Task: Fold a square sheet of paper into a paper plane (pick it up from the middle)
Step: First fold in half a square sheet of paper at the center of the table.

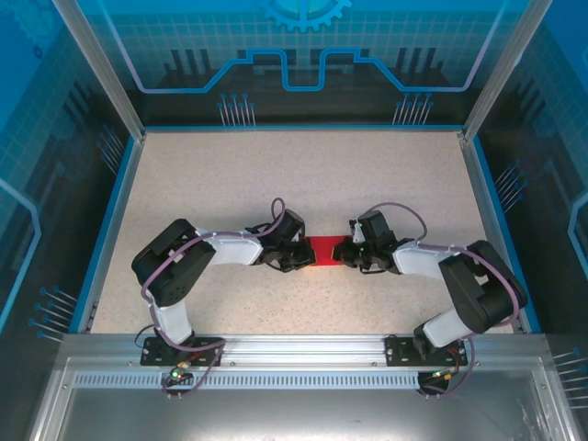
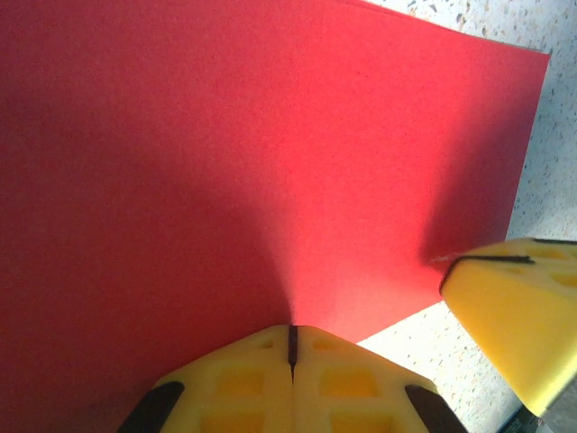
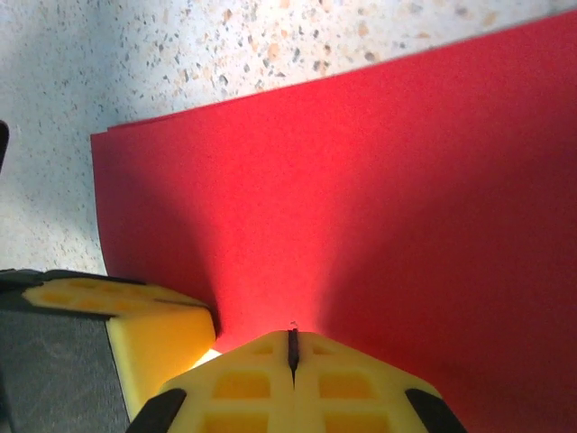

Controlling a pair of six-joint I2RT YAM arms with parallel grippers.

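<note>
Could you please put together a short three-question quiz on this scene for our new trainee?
1. True or false: the left gripper stands wide open.
2. Where on the table does the red paper lie? A) at the far edge; B) in the middle, between the two grippers; C) at the near left corner.
3. In the left wrist view, whose yellow finger shows at the lower right?

Key:
1. False. It is shut at the paper's edge, as is the right gripper.
2. B.
3. The right gripper's.
</note>
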